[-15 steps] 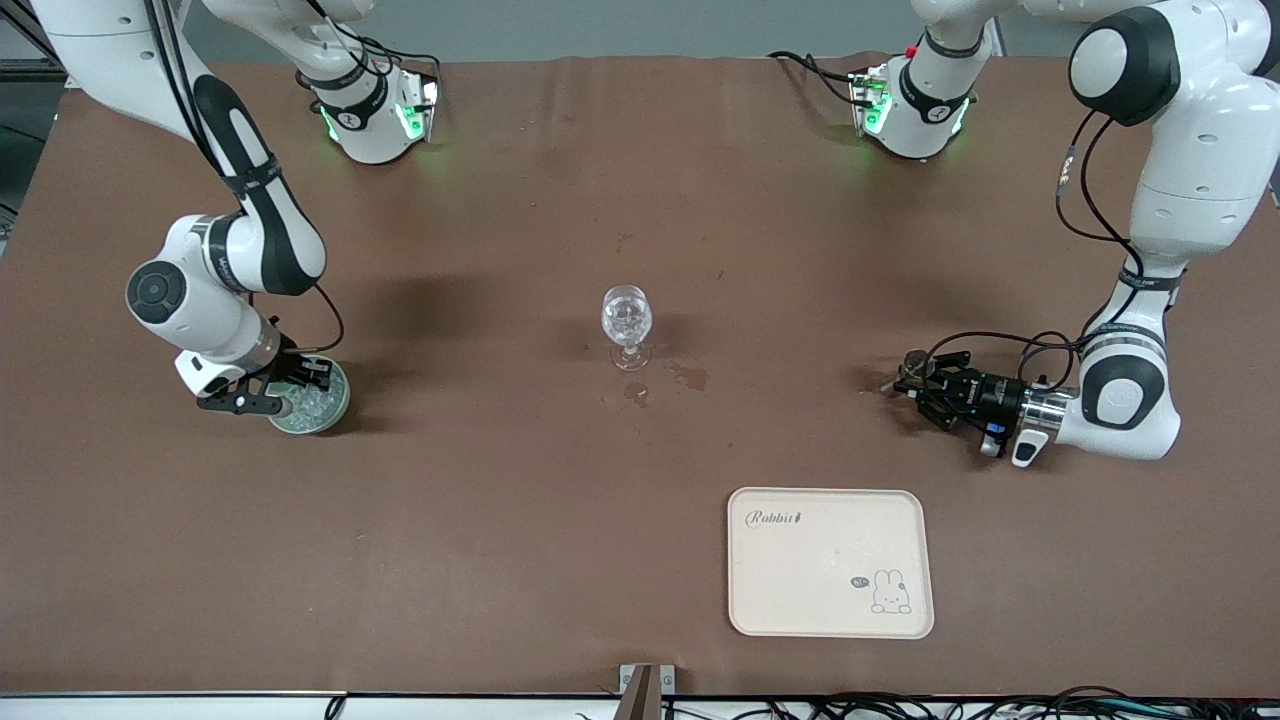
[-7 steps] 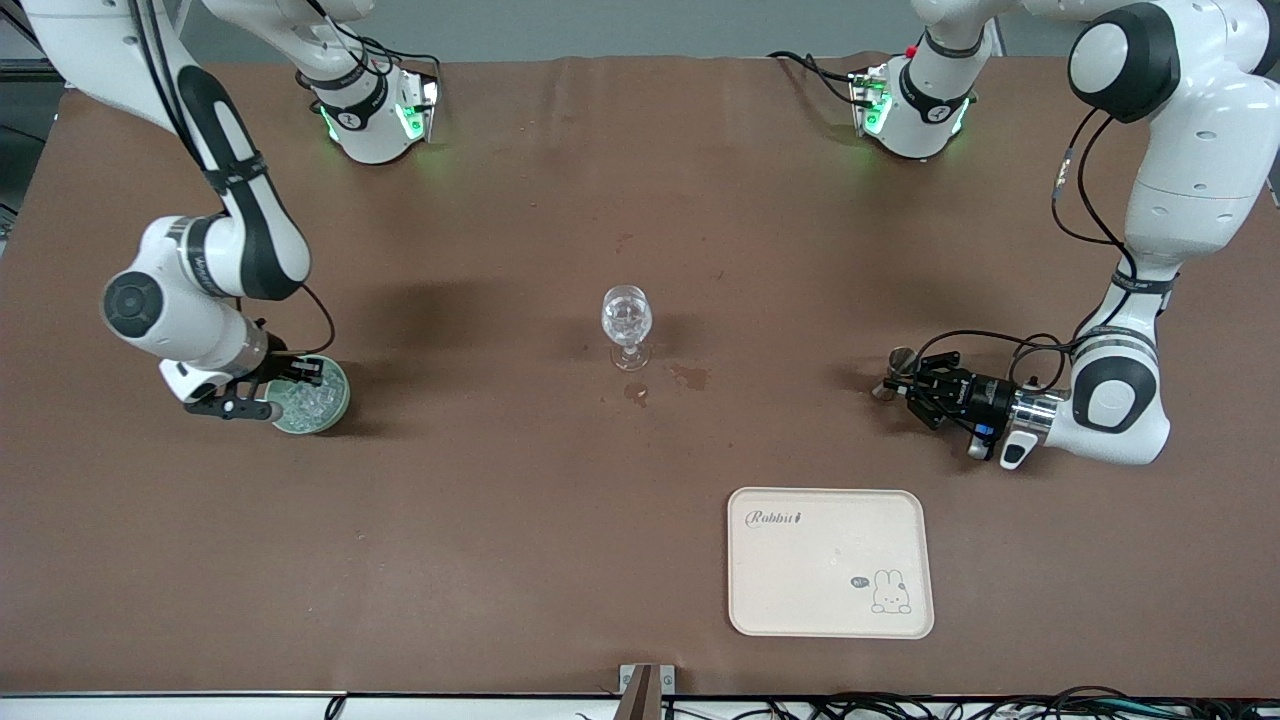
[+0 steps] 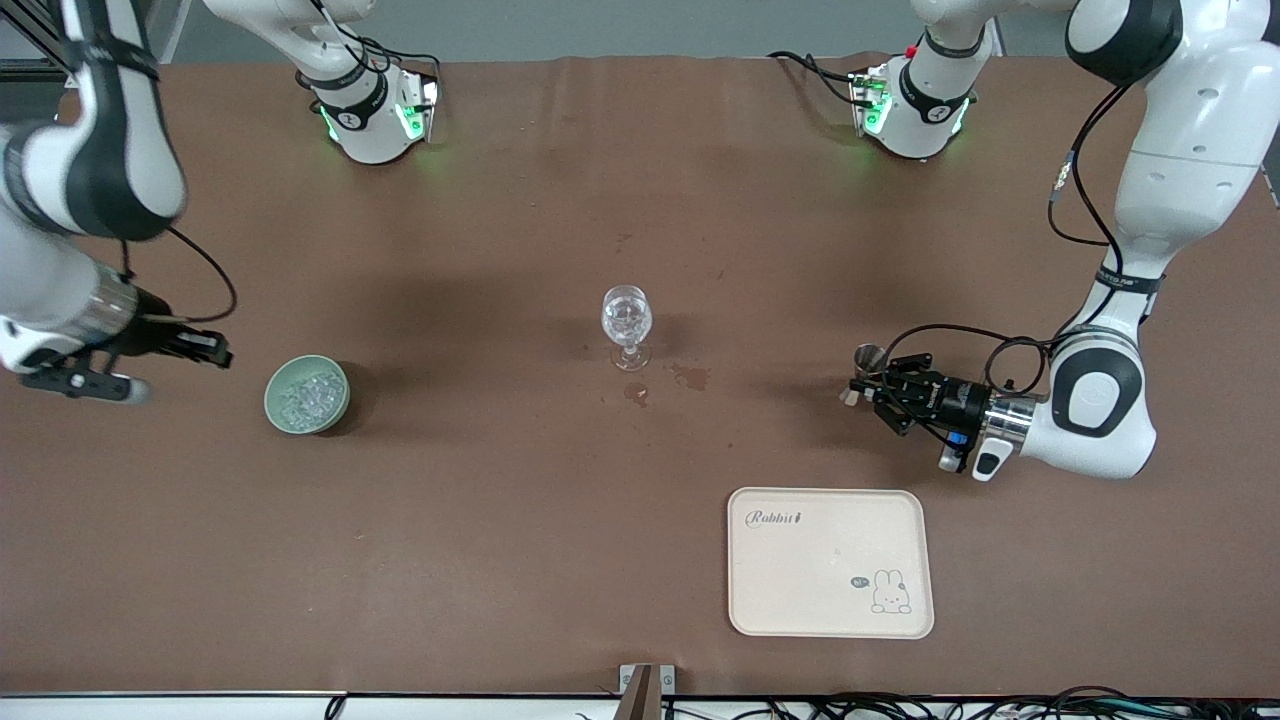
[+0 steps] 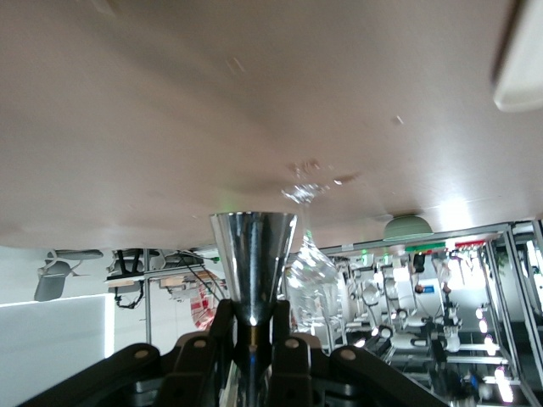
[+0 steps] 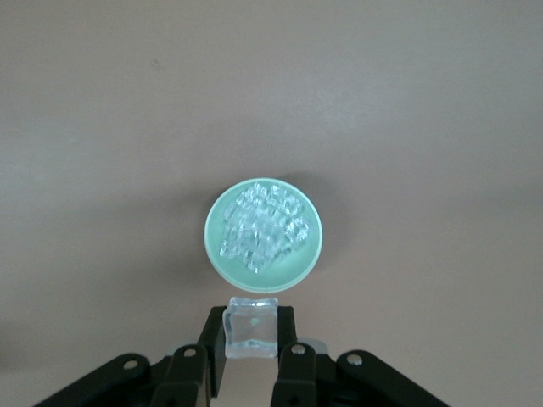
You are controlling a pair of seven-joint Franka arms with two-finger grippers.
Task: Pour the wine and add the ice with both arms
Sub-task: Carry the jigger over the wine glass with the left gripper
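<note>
Taking the wine glass [image 3: 626, 322] at the table's middle as my landmark, the pink tray [image 3: 830, 562] lies nearer to the front camera than it, toward my left arm's end. Beside the glass on that same end, my left gripper [image 3: 872, 385] hangs low over the table with its fingers clamped on a small metal jigger [image 4: 253, 263], upright with its flared mouth up. Toward my right arm's end, the green bowl [image 3: 307, 395] sits well apart from the glass with the ice [image 5: 261, 225] piled in it, and my right gripper [image 5: 252, 349] is raised over the table just beside the bowl, pinching a single ice cube [image 5: 251, 329].
</note>
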